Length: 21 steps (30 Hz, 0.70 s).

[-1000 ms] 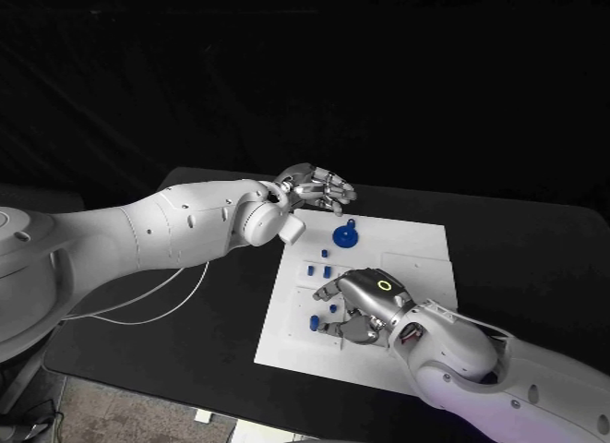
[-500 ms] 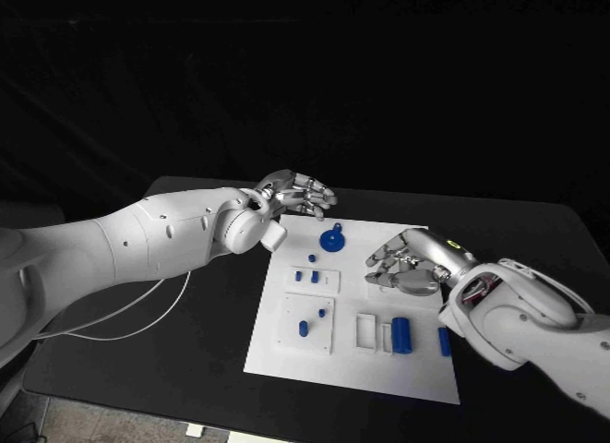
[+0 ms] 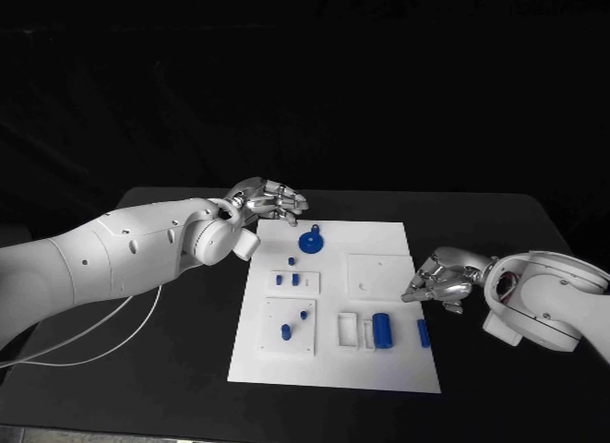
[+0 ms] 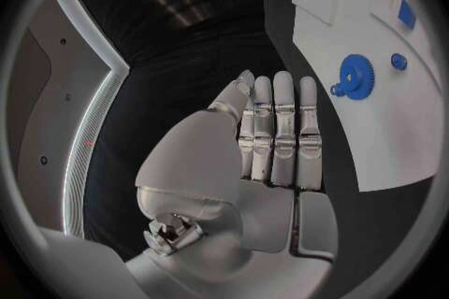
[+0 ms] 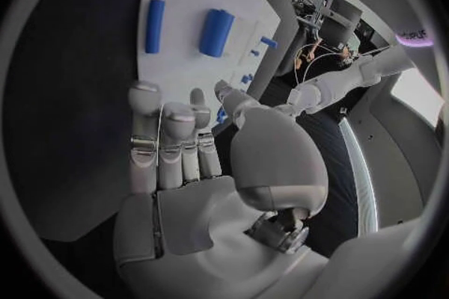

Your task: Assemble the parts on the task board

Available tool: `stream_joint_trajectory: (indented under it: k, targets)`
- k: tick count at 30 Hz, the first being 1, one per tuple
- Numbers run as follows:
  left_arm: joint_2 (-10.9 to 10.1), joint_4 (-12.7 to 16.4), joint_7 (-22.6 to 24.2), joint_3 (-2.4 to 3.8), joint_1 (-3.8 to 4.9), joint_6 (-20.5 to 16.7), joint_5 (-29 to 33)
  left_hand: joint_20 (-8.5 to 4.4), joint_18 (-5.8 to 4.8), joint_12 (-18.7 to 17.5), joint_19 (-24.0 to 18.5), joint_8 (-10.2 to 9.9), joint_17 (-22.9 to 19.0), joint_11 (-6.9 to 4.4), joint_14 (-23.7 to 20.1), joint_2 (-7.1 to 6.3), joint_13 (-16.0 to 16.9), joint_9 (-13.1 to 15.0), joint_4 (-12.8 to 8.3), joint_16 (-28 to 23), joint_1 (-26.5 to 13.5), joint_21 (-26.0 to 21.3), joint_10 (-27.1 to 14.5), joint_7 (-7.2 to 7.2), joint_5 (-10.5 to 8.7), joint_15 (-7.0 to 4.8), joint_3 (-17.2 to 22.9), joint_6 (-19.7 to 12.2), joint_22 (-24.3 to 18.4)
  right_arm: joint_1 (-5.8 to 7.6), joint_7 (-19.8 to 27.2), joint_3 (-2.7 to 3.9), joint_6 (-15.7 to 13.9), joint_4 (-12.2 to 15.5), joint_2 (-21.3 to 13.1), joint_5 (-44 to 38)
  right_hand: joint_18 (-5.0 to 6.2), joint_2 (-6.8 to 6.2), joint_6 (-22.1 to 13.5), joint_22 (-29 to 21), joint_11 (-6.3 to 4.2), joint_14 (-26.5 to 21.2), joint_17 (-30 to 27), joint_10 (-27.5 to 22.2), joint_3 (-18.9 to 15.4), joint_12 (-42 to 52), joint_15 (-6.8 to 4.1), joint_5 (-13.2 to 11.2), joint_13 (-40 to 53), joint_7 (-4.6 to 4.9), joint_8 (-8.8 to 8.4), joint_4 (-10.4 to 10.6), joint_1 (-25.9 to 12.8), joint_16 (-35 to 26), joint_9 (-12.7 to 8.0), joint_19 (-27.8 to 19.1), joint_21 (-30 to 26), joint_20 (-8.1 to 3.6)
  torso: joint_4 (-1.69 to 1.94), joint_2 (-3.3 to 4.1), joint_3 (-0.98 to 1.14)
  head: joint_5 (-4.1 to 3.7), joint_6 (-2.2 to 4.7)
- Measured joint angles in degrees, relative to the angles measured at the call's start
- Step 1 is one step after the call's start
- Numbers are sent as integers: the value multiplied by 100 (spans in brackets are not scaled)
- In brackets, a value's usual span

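The white task board (image 3: 385, 369) lies in the middle of the black table. On it are a blue gear (image 3: 310, 243), small blue pegs (image 3: 293, 262) below it, two blue pieces on a raised plate (image 3: 287, 332), a thick blue cylinder (image 3: 380, 325) and a slim blue bar (image 3: 424, 332). My left hand (image 3: 269, 200) hovers by the board's far left corner, fingers side by side, holding nothing; the gear (image 4: 355, 76) lies just to the right of the left hand (image 4: 272, 142). My right hand (image 3: 442, 281) hangs at the board's right edge, empty, with the cylinder (image 5: 217, 32) ahead of the right hand (image 5: 178, 149).
Black table (image 3: 544, 369) surrounds the board on all sides, with wide room at the right and left edges. A white cable (image 3: 105, 318) trails over the table's left side under my left arm.
My right hand has pulled back from over the board's near left part to its right edge, uncovering the cylinder and bar. The camera has shifted. My left hand stays at the far left corner.
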Motion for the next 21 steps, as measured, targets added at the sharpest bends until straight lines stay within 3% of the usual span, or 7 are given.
stream_joint_trajectory:
  k: [5, 8, 10, 13, 16, 21]
  targets:
    - [-18, 15, 5, -3, -23, -6, 0, 0, -1, 0, 0, -39, -1, 0, 0, 20, 0, 46, 11, 0, -37, -1, 0, -20, -21, 0, -11, 20, -29, -92, -244, -112, 61, 162, -124, 154, 0, 14, -75, 0, 13, 23, 186, 137, -111, 203, 23, -14, 315, 36, 0, 229, -80, 44, 29, 0, 122, 0, -19, -16, 7, -66, -20]
    - [-19, 25, 30, -5, -33, -32, 4, 24, 0, 23, -25, -21, -5, 0, -12, -27, 9, 133, 163, 0, -215, -23, 0, -35, -311, 12, -163, 6, -124, -129, -402, -181, 45, 245, -119, 353, 0, -192, -180, 0, 30, 35, 266, 154, -184, 263, 35, -14, 416, 61, 0, 307, -192, 87, 25, 0, 164, 1, -29, -21, 7, -99, -33]
    - [-19, 32, 60, -7, -42, -65, 14, 31, 0, 101, -31, 121, -5, 3, -21, -134, 50, 289, 405, 0, -499, -46, -3, -62, -49, 21, -495, -113, -289, -149, -514, -232, 18, 274, -100, 520, 1, -268, -183, 0, 42, 44, 324, 167, -154, 297, 43, -14, 479, 64, 0, 341, -253, 116, 22, 0, 164, 1, -32, -27, 6, -125, -56]
    - [-20, 39, 112, -7, -47, -121, 33, 62, 0, 169, 0, 229, -17, 31, -21, -55, 100, 448, 502, 0, -418, -46, -73, -42, 156, 21, -828, -268, -577, -197, -714, -299, -44, 315, -38, 746, 0, -295, -183, -1, 37, 51, 414, 221, -205, 346, 46, -14, 596, 64, 0, 392, -280, 155, 41, 0, 208, 1, -36, -32, 3, -169, -75]
    - [-26, 40, 150, -7, -48, -166, 56, 82, 0, 192, 19, 229, -28, 50, -42, 42, 111, 468, 544, 23, -321, -46, -93, -42, 157, 42, -1027, -268, -829, -230, -905, -335, -132, 336, 37, 885, 1, -348, -192, -1, 47, 67, 506, 285, -211, 424, 62, -14, 739, 54, 0, 490, -289, 204, 85, -12, 362, 13, -36, -31, 3, -199, -82]
    - [-42, 55, 180, -7, -52, -202, 84, 83, 0, 192, 21, 198, -37, 40, -42, 84, 111, 463, 550, 23, -279, -46, -124, -41, 156, 42, -1110, -268, -989, -252, -1147, -362, -282, 347, 126, 981, 0, -380, -228, -1, 51, 108, 605, 338, -252, 501, 61, -14, 913, 68, 0, 560, -320, 244, 127, -22, 495, 23, -31, -31, -2, -221, -93]
